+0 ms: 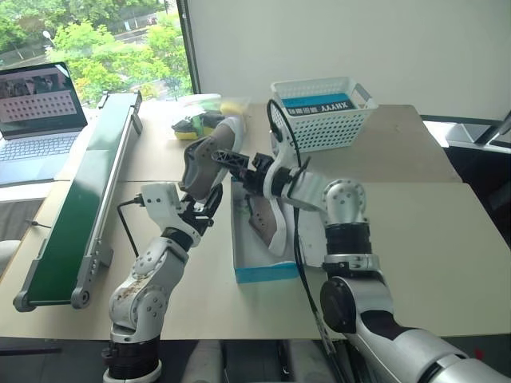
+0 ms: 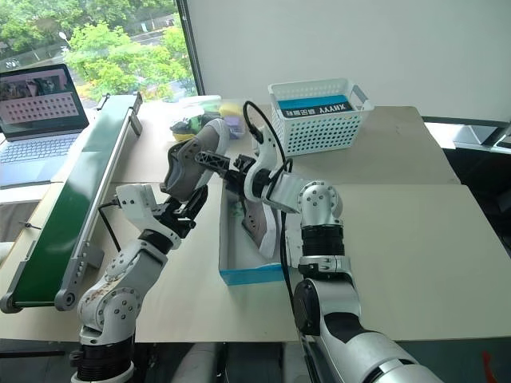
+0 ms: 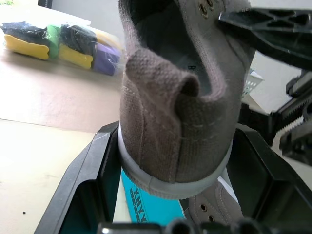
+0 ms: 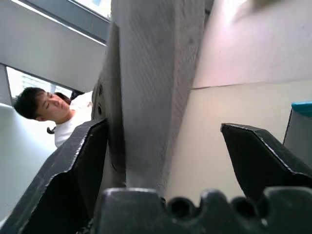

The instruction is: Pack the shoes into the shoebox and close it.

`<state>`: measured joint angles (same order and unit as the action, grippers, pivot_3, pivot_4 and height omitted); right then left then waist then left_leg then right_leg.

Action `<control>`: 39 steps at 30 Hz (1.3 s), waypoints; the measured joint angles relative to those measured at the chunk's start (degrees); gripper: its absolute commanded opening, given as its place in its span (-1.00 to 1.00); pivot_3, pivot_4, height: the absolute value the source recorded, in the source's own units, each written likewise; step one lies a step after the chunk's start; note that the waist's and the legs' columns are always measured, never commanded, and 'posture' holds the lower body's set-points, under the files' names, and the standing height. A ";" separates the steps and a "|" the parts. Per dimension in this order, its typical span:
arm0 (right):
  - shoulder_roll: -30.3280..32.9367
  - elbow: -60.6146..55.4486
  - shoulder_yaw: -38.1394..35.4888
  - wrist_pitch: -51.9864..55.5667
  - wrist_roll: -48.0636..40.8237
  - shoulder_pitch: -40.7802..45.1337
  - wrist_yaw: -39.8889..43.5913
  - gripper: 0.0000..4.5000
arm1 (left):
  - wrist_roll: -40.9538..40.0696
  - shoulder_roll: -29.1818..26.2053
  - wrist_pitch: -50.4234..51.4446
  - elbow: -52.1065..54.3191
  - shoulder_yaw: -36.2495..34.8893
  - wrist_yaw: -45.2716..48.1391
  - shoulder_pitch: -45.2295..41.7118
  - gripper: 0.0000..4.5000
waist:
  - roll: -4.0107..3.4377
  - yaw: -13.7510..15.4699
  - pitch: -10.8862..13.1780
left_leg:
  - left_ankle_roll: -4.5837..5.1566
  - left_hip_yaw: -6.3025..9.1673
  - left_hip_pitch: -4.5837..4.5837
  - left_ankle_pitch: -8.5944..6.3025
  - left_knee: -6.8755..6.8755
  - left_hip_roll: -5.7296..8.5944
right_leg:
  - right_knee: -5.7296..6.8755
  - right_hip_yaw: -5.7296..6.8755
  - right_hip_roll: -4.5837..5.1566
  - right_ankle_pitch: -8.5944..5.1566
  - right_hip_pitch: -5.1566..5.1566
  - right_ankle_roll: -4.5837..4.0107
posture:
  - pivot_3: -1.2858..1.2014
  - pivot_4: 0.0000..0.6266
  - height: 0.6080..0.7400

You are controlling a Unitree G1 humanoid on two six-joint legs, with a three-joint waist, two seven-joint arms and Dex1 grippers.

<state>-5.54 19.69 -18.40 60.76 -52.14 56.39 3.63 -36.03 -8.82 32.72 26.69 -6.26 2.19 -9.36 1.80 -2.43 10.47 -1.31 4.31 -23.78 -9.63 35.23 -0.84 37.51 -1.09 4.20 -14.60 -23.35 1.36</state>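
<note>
The step in hand is the packing of the second shoe; one grey sneaker [image 1: 267, 223] already lies inside the turquoise shoebox [image 1: 263, 271] on the table [image 1: 415, 231], while the other sneaker [image 1: 209, 163] is held in the air just above and to the left of the box, heel down and toe up.

The left end effector [image 1: 204, 209] pinches this raised sneaker at the heel, its two fingers pressed against the sole rim on either side, as the left wrist view shows; the right end effector [image 1: 235, 163] reaches across to the shoe's upper, its fingers spread, one finger against the fabric and the other well apart.

The next move, in my judgement, calls for the right end effector to get a firm hold, then for the shoe to be turned level and lowered beside its mate; the lid is not yet closed.

Counted: two sneakers, one shoebox, one white lattice basket [image 1: 323, 112], one laptop [image 1: 36, 120], one green conveyor [image 1: 80, 207], one bag of coloured sponges [image 1: 196, 120].
</note>
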 measured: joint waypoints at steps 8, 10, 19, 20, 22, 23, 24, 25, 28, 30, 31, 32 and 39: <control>-0.10 -0.30 0.01 -0.53 -0.99 0.09 -1.24 -0.79 | 0.11 -0.18 0.14 0.25 0.05 0.05 0.12 0.20 | 0.00 -0.04 0.00 | 0.00 0.00 0.00 0.00 0.00 0.00 | 0.01 0.00 0.00 0.00 0.00 0.00 | 0.03 -0.52 0.91; -0.11 -0.60 0.37 -0.51 -1.01 0.08 -1.45 -0.82 | 0.20 -0.60 0.31 0.42 0.08 0.05 0.12 0.20 | 0.00 -0.01 0.00 | 0.00 0.00 -0.01 0.00 0.00 0.00 | 0.00 0.00 0.00 0.00 0.00 0.00 | 0.03 -0.52 0.91; -0.17 -1.18 0.86 0.06 -1.81 0.06 -4.26 -0.82 | 5.17 -4.28 -0.11 2.25 2.81 2.23 0.49 0.98 | -0.01 0.00 0.01 | 0.00 0.00 0.00 0.00 -0.01 0.00 | 0.01 0.00 0.00 0.00 -0.01 0.00 | 0.03 -0.52 0.91; -0.17 -1.18 0.50 -0.28 -2.24 0.07 -5.36 -0.82 | 6.36 -5.82 -0.17 2.82 3.72 3.17 0.78 0.98 | -0.01 0.00 0.01 | 0.00 0.00 0.00 0.00 -0.02 0.00 | 0.00 0.00 0.00 0.00 -0.01 0.00 | 0.03 -0.52 0.91; -0.15 -0.94 -0.87 -2.15 -2.33 0.12 -7.29 -0.82 | 6.76 -6.83 -0.19 4.06 3.97 4.67 1.75 0.98 | -0.02 0.00 0.01 | 0.00 0.00 -0.01 0.00 -0.02 0.00 | -0.01 0.00 0.01 0.00 -0.01 0.00 | 0.03 -0.52 0.91; -0.12 -0.69 -1.89 -3.96 -2.16 0.16 -8.06 -0.82 | 6.61 -6.97 -0.20 4.93 3.92 5.46 2.42 0.98 | -0.02 0.00 0.01 | 0.00 0.00 -0.01 0.00 -0.02 0.00 | -0.02 0.00 0.01 0.00 -0.01 0.00 | 0.03 -0.52 0.91; 0.02 0.37 -3.04 -5.70 -1.94 0.69 -8.71 -0.82 | 6.41 -7.34 -0.19 6.17 4.00 6.38 3.24 0.98 | -0.03 0.01 0.03 | 0.00 0.00 -0.01 0.00 -0.02 0.00 | -0.03 0.00 0.01 0.00 -0.01 0.00 | 0.03 -0.52 0.91; 0.65 1.41 -3.87 -7.00 -1.36 1.65 -9.18 -0.82 | 6.27 -7.69 -0.17 7.22 4.33 7.30 4.15 0.98 | -0.06 0.00 0.06 | 0.00 0.00 -0.02 0.00 -0.02 0.00 | -0.02 0.00 0.01 0.00 -0.02 0.00 | 0.03 -0.52 0.91; 4.02 4.07 -3.84 -8.31 0.37 5.96 -8.51 -0.82 | 6.14 -8.56 -0.07 8.84 4.58 9.07 6.50 0.98 | -0.21 -0.04 0.17 | 0.00 -0.02 -0.03 0.00 -0.04 0.00 | 0.01 -0.02 0.00 0.00 -0.09 -0.01 | 0.03 -0.52 0.91; 9.31 4.37 -1.50 -7.10 2.42 8.89 -5.55 -0.82 | 6.22 -8.96 -0.06 8.94 4.26 9.73 8.68 0.98 | -0.29 0.06 0.23 | 0.00 -0.02 -0.06 0.00 -0.07 0.00 | -0.05 -0.01 0.00 0.00 -0.09 -0.01 | 0.03 -0.52 0.91; 12.93 4.44 0.83 -4.92 3.82 10.47 -3.40 -0.82 | 6.44 -9.23 -0.06 8.95 3.97 9.90 9.99 0.98 | -0.32 0.14 0.27 | 0.00 -0.02 -0.08 0.00 -0.08 0.00 | -0.10 -0.01 0.02 0.00 -0.10 -0.01 | 0.03 -0.52 0.91; 15.53 4.45 2.40 -2.62 4.58 11.79 -1.78 -0.82 | 6.57 -9.66 -0.06 8.87 3.80 10.00 10.96 0.98 | -0.32 0.12 0.27 | 0.00 -0.03 -0.08 0.00 -0.10 0.00 | -0.13 -0.01 0.02 0.00 -0.09 0.00 | 0.03 -0.52 0.91; 25.01 6.29 11.85 23.54 4.58 15.65 9.94 -0.82 | 6.75 -10.19 -0.29 8.87 3.50 11.93 12.40 0.98 | -0.36 -0.19 0.29 | 0.01 -0.02 -0.08 0.00 -0.15 -0.03 | -0.26 0.01 0.01 0.01 -0.05 -0.03 | 0.03 -0.52 0.91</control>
<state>19.47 25.98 -6.55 84.30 -47.55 72.04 13.57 -29.28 -19.00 32.43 35.56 -2.76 14.12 3.04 1.44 -2.62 10.76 -1.30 4.28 -23.86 -9.63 35.08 -0.87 37.25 -1.08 4.20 -14.59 -23.40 1.33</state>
